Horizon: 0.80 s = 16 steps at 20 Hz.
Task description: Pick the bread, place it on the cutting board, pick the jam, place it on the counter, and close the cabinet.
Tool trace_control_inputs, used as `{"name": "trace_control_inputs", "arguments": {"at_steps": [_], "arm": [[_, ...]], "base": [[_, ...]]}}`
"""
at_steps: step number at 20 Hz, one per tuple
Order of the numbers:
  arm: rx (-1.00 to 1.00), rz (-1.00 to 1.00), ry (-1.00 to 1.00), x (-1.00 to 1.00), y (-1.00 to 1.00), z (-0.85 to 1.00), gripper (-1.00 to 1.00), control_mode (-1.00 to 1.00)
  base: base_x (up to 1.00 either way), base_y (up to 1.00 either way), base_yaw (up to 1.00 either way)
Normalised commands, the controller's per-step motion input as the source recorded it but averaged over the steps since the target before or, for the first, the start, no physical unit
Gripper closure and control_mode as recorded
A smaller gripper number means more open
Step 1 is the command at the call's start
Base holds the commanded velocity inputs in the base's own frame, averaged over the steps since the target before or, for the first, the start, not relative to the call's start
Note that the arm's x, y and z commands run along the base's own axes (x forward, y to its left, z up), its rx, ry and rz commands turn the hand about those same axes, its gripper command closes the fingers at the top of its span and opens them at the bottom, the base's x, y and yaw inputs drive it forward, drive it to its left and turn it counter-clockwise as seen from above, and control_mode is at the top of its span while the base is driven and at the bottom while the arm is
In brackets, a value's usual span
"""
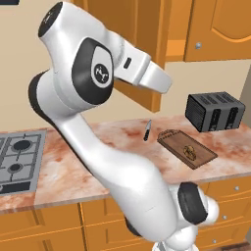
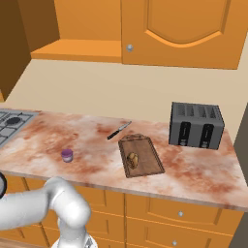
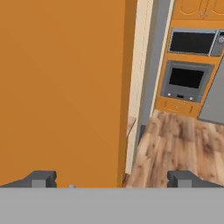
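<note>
The bread [image 2: 132, 160] [image 1: 189, 151] lies on the dark cutting board [image 2: 141, 156] [image 1: 182, 143], which rests on the marbled counter [image 2: 203, 174] [image 1: 63, 171]. The purple jam [image 2: 67, 155] stands on the counter, left of the board. The cabinet's left door [image 1: 149, 29] [image 2: 14, 48] hangs open, and its right door [image 2: 184, 29] is shut. My white hand [image 1: 156, 78] is up against the open door. In the hand view my gripper [image 3: 113, 179] is open and holds nothing. The flat orange door face [image 3: 61, 87] sits close in front of it.
A black toaster [image 2: 196, 125] [image 1: 214, 111] stands right of the board, with a knife [image 2: 118, 130] [image 1: 147, 130] behind the board. The grey hob [image 2: 12, 121] [image 1: 17, 157] is at the left. Past the door edge I see wooden floor [image 3: 175, 148] and an oven [image 3: 186, 81].
</note>
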Motion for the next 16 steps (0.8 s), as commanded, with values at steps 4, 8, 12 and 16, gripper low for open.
{"name": "trace_control_inputs", "arguments": {"at_steps": [4,8,12,16], "arm": [[0.00,0.07,0.00,0.10,-0.42,0.00,-1.00,-1.00],[0.00,0.07,0.00,0.09,-0.37,-0.03,-1.00,-1.00],[0.00,0.07,0.00,0.14,-0.24,-0.13,-1.00,-1.00],[0.00,0.05,-0.01,0.22,-0.19,-0.17,-1.00,-1.00]], "base": [[0.00,0.00,0.00],[0.00,0.00,0.00],[0.00,0.00,0.00],[0.00,0.00,0.00]]}}
